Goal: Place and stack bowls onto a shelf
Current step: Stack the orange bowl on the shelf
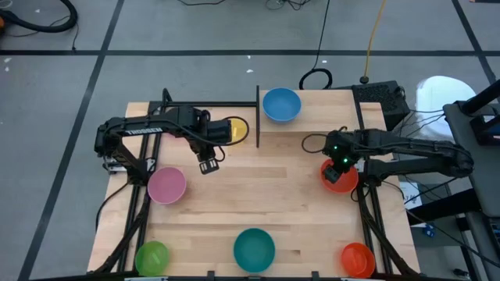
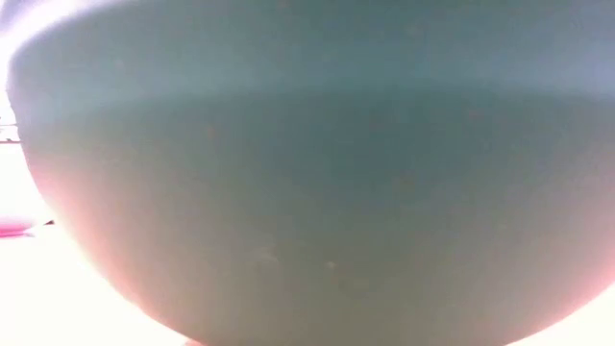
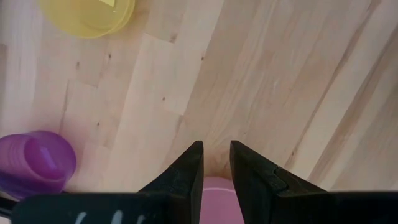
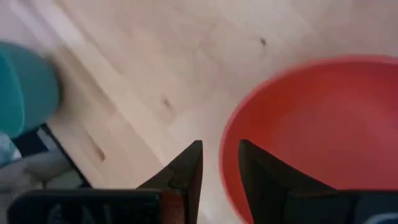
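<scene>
The right gripper [image 4: 219, 163] is seen parted, astride the red-orange bowl's [image 4: 323, 130] rim near the table's right edge. The left gripper [image 3: 216, 162], narrowly parted and empty, is held over bare wood beside the pink bowl [image 1: 166, 186].

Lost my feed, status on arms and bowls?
Right gripper over the red-orange bowl, fingers slightly apart, holding nothing. Left gripper empty, beside the pink bowl. Teal bowl blocks the low view.
</scene>
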`<action>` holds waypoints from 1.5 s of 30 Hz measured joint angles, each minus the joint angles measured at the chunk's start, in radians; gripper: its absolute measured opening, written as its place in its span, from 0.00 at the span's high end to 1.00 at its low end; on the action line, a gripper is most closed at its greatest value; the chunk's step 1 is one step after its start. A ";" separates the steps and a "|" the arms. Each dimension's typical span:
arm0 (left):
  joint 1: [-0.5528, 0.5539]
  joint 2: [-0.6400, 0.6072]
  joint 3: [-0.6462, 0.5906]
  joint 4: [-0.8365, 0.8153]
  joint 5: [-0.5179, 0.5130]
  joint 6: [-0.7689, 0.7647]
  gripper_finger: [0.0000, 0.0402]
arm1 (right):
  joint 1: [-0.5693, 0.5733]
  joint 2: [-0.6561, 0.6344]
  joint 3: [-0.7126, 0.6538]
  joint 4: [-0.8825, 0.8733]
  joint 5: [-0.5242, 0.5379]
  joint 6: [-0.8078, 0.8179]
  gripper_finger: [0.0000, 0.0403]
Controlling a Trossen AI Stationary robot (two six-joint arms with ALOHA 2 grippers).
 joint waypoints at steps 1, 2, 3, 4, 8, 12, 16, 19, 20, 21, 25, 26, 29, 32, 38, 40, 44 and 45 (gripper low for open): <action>0.000 0.000 0.000 0.000 0.000 -0.005 0.79 | 0.000 0.000 -0.017 0.028 0.001 0.014 0.77; 0.000 0.000 0.000 0.000 0.000 -0.009 0.79 | 0.000 0.000 -0.031 0.059 0.001 0.026 0.77; 0.000 0.000 0.000 0.000 0.000 -0.012 0.79 | 0.000 0.000 -0.043 0.089 0.001 0.034 0.77; 0.000 0.000 0.000 0.000 0.000 -0.012 0.79 | 0.000 0.000 -0.056 0.116 0.000 0.045 0.77; 0.000 0.000 0.000 0.000 0.000 -0.011 0.79 | 0.000 0.000 -0.092 0.186 0.001 0.061 0.77; 0.000 0.000 0.000 0.000 0.000 -0.010 0.79 | 0.000 0.000 -0.099 0.184 0.002 0.054 0.77; 0.000 0.000 0.000 0.000 0.000 -0.010 0.79 | 0.000 0.000 -0.099 0.185 0.002 0.051 0.77; 0.000 0.000 0.000 0.000 0.000 -0.010 0.79 | 0.000 0.000 -0.099 0.183 0.002 0.040 0.77; 0.000 0.000 0.000 0.000 0.000 -0.010 0.79 | 0.000 0.000 -0.099 0.178 0.003 0.028 0.77; 0.000 0.000 0.000 0.000 0.000 -0.010 0.79 | 0.000 0.000 -0.099 0.169 0.005 0.014 0.77; 0.000 0.000 0.000 0.000 0.000 -0.010 0.79 | 0.000 0.000 -0.099 0.152 0.008 0.005 0.77; 0.000 0.000 0.000 0.000 0.000 -0.010 0.79 | 0.000 0.000 -0.099 0.147 0.008 0.005 0.77; 0.000 0.000 0.000 0.000 0.000 -0.010 0.79 | 0.000 0.000 -0.099 0.144 0.013 0.006 0.77; 0.000 0.000 0.000 0.000 0.000 -0.010 0.79 | 0.000 0.005 -0.099 0.145 0.049 0.038 0.77; 0.000 0.000 0.000 0.000 0.000 -0.010 0.79 | 0.000 0.046 -0.099 0.148 0.054 0.032 0.77; 0.000 0.000 0.000 0.000 0.000 -0.010 0.79 | 0.000 0.069 -0.099 0.149 0.054 0.029 0.77; 0.000 0.000 0.000 0.000 0.000 -0.010 0.79 | 0.000 0.122 -0.099 0.153 0.054 0.023 0.77; 0.000 0.000 0.000 0.000 0.000 -0.010 0.79 | 0.000 0.135 -0.099 0.152 0.054 0.021 0.77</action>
